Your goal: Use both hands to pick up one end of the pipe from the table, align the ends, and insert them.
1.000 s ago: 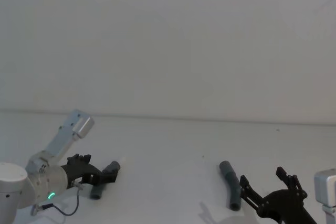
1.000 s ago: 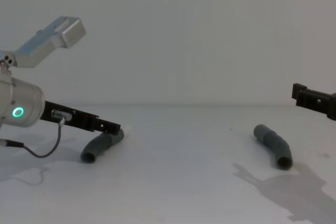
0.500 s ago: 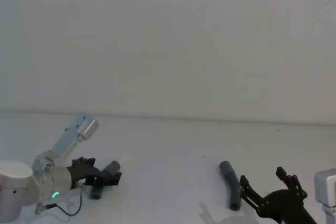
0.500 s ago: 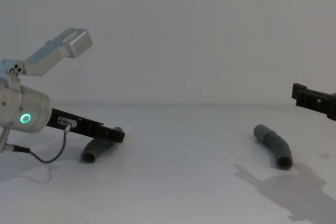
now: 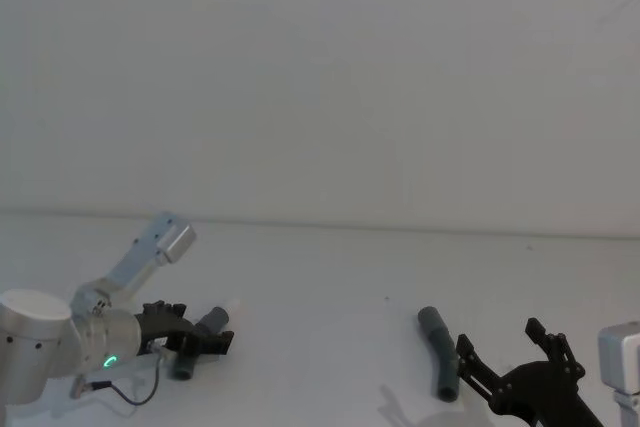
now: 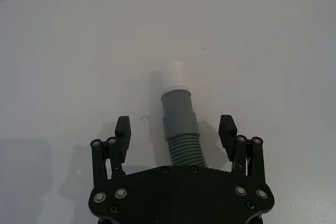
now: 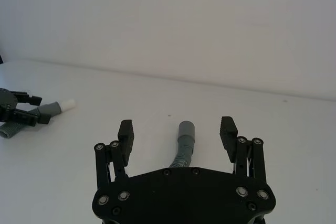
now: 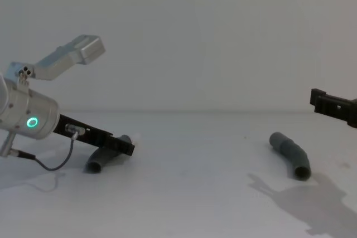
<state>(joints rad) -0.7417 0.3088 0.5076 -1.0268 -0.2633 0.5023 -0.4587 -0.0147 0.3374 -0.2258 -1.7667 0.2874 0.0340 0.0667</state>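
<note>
On the white table (image 5: 320,287) lie two dark grey ribbed pieces of the pipe. The left piece (image 5: 213,323) has a whitish tip (image 6: 176,74). My left gripper (image 5: 205,339) is open and low over it, one finger on each side of its ribbed middle (image 6: 181,148), not touching. The right piece (image 5: 441,352) lies curved, its smooth grey cuff (image 7: 186,128) pointing away. My right gripper (image 5: 499,335) hovers open just to the right of it and above the table, with its shadow falling below it in the chest view. Nothing is held.
The table meets a plain white wall at the back. A thin grey cable (image 8: 53,163) loops from my left gripper back to the arm. Bare surface separates the two hose pieces (image 8: 195,154).
My left gripper has sunk lower and slid forward along the left hose piece, with its wrist tilting down. The right arm and both hose pieces have stayed put.
</note>
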